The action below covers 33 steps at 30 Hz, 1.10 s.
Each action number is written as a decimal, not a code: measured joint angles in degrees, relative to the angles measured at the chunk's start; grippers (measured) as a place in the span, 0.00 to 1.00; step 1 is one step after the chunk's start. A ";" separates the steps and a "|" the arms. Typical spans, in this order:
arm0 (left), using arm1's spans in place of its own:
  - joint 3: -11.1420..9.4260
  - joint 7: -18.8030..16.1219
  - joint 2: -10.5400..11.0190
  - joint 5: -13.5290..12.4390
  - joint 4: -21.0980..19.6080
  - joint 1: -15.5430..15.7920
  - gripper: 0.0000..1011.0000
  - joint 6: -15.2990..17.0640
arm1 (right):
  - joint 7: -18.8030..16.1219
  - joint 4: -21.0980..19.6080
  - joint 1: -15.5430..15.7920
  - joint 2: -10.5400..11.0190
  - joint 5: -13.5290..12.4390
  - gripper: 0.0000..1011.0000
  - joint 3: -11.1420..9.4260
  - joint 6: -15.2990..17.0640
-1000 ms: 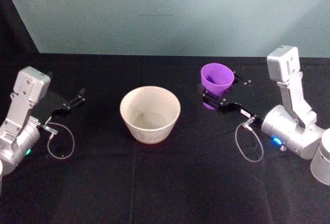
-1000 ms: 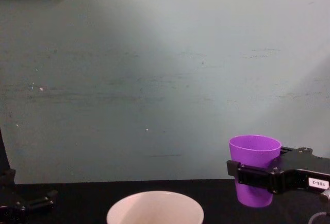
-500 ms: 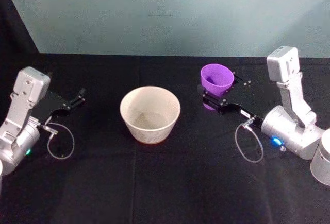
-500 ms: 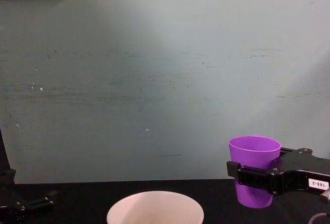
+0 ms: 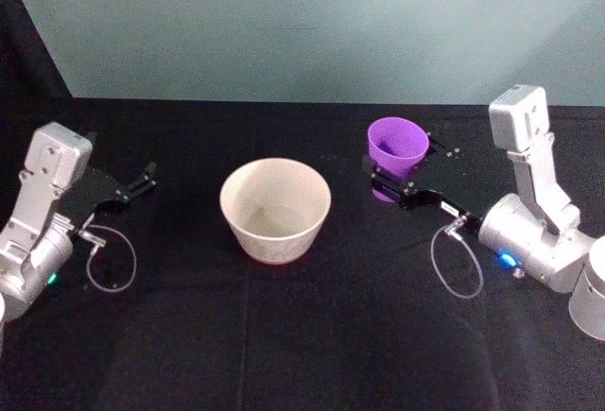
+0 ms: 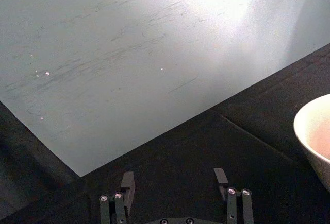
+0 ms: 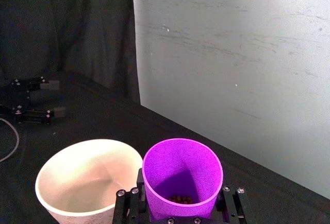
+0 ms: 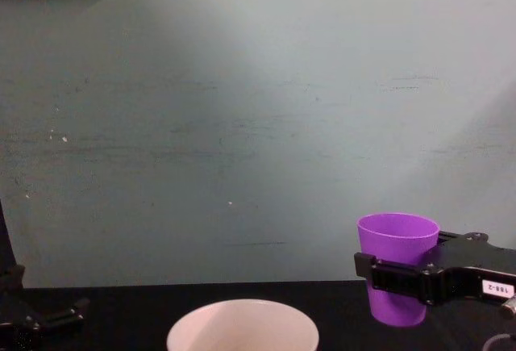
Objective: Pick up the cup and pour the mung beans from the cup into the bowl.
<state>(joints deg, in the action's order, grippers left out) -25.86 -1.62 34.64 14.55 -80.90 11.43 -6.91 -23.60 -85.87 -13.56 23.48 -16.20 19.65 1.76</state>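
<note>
**One cup (image 5: 397, 143) upright in the right jaws, bowl (image 5: 274, 233) to its left**

The cup (image 8: 397, 266) is purple and tapered. It is held mouth up with its long axis vertical, over the right half of the worktop (image 5: 312, 326) and toward the far side. A small heap of mung beans (image 7: 178, 199) lies at its bottom. Its base hangs clear above the black cloth.

The right gripper (image 5: 401, 158) reaches in from the right. Its jaws are clamped on the cup's wall, one finger on the near side and one on the far side, at about mid-height in the chest view. The cup therefore sits squarely between the jaws, with its rim above them and its base below.

The bowl (image 7: 56, 183) is cream, wide and upright at the middle of the worktop, to the left of the cup and slightly nearer the robot. The two are near but apart, with bare cloth between them. This leftward offset governs the pour. By judgement, the cup must be carried left until its rim overhangs the bowl, then tipped mouth-first toward it. The right arm is the nearer one and has the hold.

The left gripper (image 5: 142, 182) is parked at the left of the worktop, well apart from the bowl, with its jaws apart and empty.
</note>
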 joint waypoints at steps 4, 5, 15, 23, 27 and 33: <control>0.00 0.00 0.00 0.00 0.00 0.00 0.99 0.00 | -0.03 0.00 0.00 0.00 0.00 0.72 0.00 0.00; 0.00 0.00 0.00 0.00 0.00 0.00 0.99 0.00 | -0.04 0.00 0.00 0.00 0.00 0.72 0.00 0.00; 0.00 0.00 0.00 0.00 0.00 0.00 0.99 0.00 | -0.05 0.00 0.00 0.00 0.00 0.72 0.00 0.00; 0.00 0.00 0.00 0.00 0.00 0.00 0.99 0.00 | -0.04 0.00 0.00 0.00 0.00 0.72 0.00 0.00; 0.00 0.00 0.00 0.00 0.00 0.00 0.99 0.00 | -0.04 0.00 0.00 0.00 0.00 0.72 0.00 0.00; 0.00 0.00 0.00 0.00 0.00 0.00 0.99 0.00 | -0.04 0.00 0.00 0.00 0.00 0.72 0.00 0.00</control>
<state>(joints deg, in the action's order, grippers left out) -25.86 -1.62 34.64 14.55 -80.90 11.43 -6.91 -23.64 -85.87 -13.56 23.48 -16.20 19.64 1.76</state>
